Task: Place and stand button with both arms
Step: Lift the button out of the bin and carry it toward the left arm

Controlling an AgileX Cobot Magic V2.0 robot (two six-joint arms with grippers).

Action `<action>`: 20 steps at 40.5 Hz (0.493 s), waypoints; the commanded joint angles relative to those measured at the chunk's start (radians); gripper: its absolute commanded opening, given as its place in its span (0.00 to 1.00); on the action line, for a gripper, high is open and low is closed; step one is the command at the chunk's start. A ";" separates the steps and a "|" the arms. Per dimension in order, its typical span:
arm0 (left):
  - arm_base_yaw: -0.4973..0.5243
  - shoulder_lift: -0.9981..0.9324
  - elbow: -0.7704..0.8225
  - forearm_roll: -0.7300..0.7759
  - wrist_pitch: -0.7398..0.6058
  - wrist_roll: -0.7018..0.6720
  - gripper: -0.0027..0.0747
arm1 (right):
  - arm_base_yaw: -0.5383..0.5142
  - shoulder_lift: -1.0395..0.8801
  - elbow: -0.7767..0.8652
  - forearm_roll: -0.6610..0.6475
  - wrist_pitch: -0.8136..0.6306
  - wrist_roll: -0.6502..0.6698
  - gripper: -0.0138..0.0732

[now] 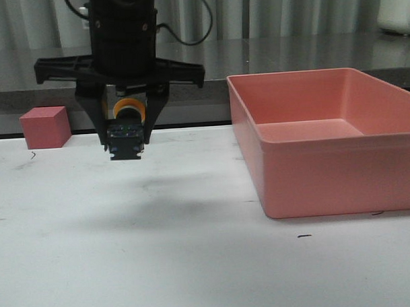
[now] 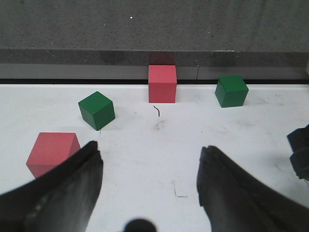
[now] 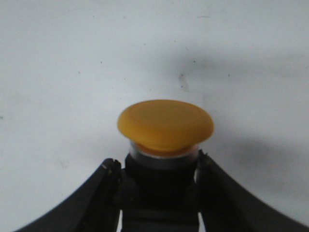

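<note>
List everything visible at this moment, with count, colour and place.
Button: one, yellow cap, black body, held above the table in the right gripper.
Bin: one, pink, empty as far as visible, on the table's right side.
Red cubes: two in the left wrist view, on the table.
Green cubes: two, on the table near the red ones.
Table: one, white.
Right gripper: black, jaws shut on the button.
Left gripper: black, jaws open, holding nothing.
</note>
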 commanded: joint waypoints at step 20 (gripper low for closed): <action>-0.001 0.004 -0.029 -0.007 -0.073 -0.001 0.57 | -0.004 0.056 -0.082 -0.034 0.055 0.057 0.47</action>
